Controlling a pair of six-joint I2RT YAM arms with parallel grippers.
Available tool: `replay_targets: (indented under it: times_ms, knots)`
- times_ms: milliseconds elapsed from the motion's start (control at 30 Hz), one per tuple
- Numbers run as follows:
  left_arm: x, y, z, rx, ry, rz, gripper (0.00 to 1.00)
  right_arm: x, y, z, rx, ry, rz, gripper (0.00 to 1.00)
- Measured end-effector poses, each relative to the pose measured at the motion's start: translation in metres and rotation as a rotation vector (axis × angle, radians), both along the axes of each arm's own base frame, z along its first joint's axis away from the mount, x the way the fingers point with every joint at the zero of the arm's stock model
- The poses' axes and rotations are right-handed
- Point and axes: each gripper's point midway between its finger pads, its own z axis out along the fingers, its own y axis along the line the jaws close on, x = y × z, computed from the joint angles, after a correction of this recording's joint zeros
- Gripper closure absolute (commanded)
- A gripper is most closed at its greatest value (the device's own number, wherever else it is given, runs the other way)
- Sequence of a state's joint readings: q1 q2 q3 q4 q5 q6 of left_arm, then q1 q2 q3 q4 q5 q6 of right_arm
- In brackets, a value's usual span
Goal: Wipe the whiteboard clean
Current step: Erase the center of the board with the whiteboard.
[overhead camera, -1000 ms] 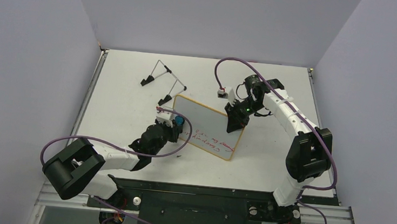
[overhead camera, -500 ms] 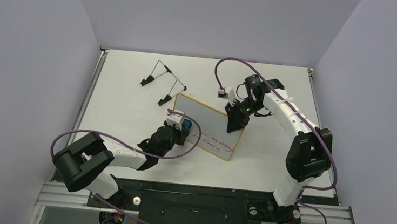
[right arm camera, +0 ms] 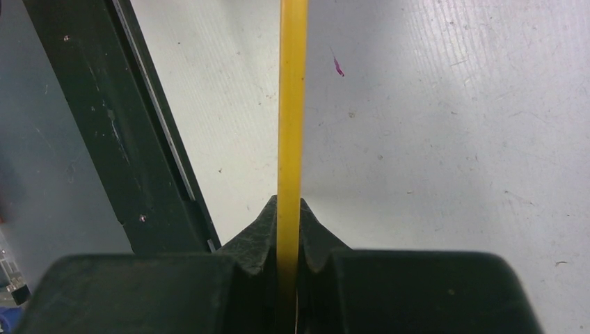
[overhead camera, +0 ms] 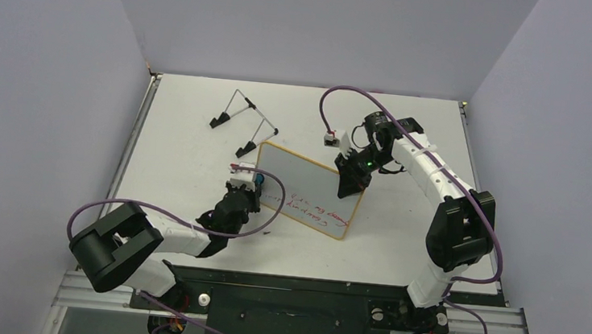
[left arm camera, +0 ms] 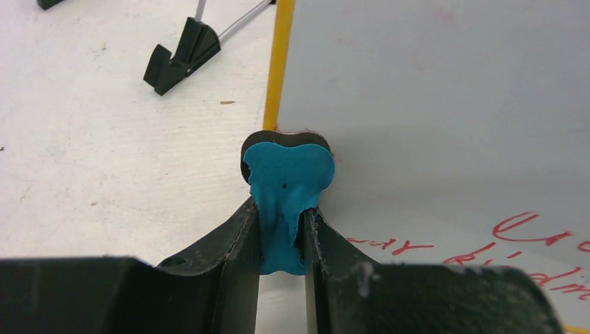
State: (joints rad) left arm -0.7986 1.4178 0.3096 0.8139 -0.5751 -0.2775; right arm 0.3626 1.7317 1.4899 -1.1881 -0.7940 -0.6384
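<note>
The whiteboard [overhead camera: 311,186] is held tilted over the table, its far part blank and red handwriting [overhead camera: 317,211] along its near edge. My left gripper [overhead camera: 249,189] is shut on a blue eraser [overhead camera: 259,180] at the board's left rim. In the left wrist view the eraser [left arm camera: 289,182] is squeezed between the jaws of the left gripper [left arm camera: 282,217] and presses on the whiteboard [left arm camera: 431,104] beside its yellow rim. My right gripper [overhead camera: 349,189] is shut on the board's right edge. The right wrist view shows the rim [right arm camera: 292,104] pinched edge-on in the right gripper [right arm camera: 286,212].
A thin wire stand [overhead camera: 244,118] with black feet sits behind the board at the left; one foot [left arm camera: 182,56] shows in the left wrist view. A dark rail [right arm camera: 118,125] runs along the table edge in the right wrist view.
The left gripper carried the eraser slightly right on the board, then back left to the board's left rim. The right gripper and board have not moved.
</note>
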Motion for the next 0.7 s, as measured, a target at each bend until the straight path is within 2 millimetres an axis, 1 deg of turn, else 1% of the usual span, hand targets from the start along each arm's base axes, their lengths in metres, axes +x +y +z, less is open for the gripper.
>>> replay_targets:
  times_ms: [33,67,167,300,367,433,567,700]
  knots:
    - [0.001,0.002,0.002,-0.01,-0.003,0.004,1.0,0.0,0.0,0.0,0.0,0.0,0.001,1.0]
    - [0.001,0.0,0.003,-0.017,-0.004,-0.006,1.0,0.0,0.0,0.0,0.0,0.0,0.001,1.0]
    - [-0.006,-0.021,0.002,-0.033,0.007,-0.09,1.0,0.0,0.0,0.0,0.0,0.0,0.002,1.0]
    - [-0.019,-0.071,-0.003,-0.039,0.026,-0.233,1.0,0.0,-0.001,0.0,-0.003,0.003,-0.004,1.0]
    - [-0.024,-0.087,-0.006,-0.042,0.029,-0.276,1.0,0.001,-0.002,0.0,-0.003,0.003,-0.011,1.0]
    - [-0.025,-0.091,-0.007,-0.041,0.028,-0.283,1.0,0.002,-0.003,0.0,-0.002,0.003,-0.015,1.0]
    - [-0.024,-0.086,-0.005,-0.048,0.025,-0.261,1.0,0.002,-0.002,0.0,-0.001,0.001,-0.015,1.0]
    - [-0.017,-0.065,0.004,-0.065,0.004,-0.188,1.0,0.002,-0.001,0.0,0.0,-0.001,-0.008,1.0]
